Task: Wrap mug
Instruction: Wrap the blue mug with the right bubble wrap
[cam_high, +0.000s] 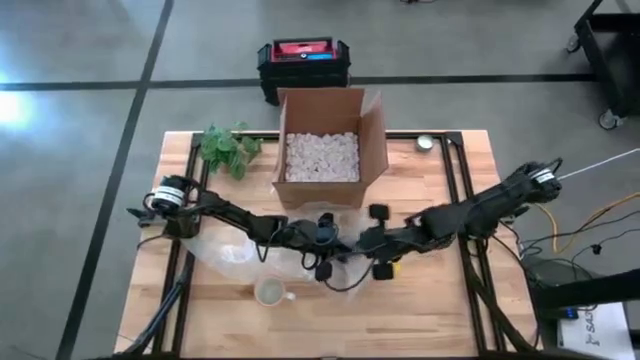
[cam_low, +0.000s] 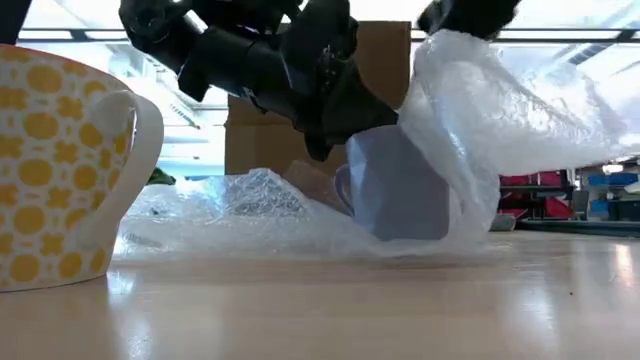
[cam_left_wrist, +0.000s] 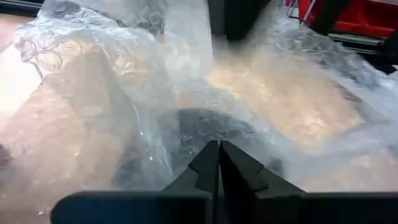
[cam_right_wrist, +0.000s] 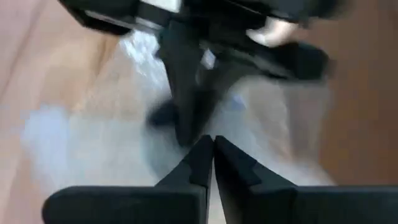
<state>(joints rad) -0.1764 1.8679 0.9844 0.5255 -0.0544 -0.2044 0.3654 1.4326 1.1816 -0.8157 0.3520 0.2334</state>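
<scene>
1. High view: both dark arms meet over a clear bubble-wrap sheet (cam_high: 235, 252) at the middle of the wooden table (cam_high: 440, 310). The left gripper (cam_high: 325, 236) and right gripper (cam_high: 372, 243) crowd the spot, hiding what lies under them. An open cardboard box of white packing peanuts (cam_high: 322, 150) stands just behind, a green leafy plant (cam_high: 228, 148) to its left, a black-and-red toolbox (cam_high: 303, 62) on the floor beyond. A yellow-patterned mug (cam_high: 270, 292) sits apart, nearer the front edge.
2. Low view: a pale lavender mug (cam_low: 398, 185) stands upright on the wrap, one fold lifted over its right side, a gripper directly above it.
3. Left wrist view: fingers (cam_left_wrist: 205, 163) pressed together, bubble wrap ahead.
4. Right wrist view: fingers (cam_right_wrist: 200, 160) together; whether wrap is pinched, I cannot tell.
</scene>
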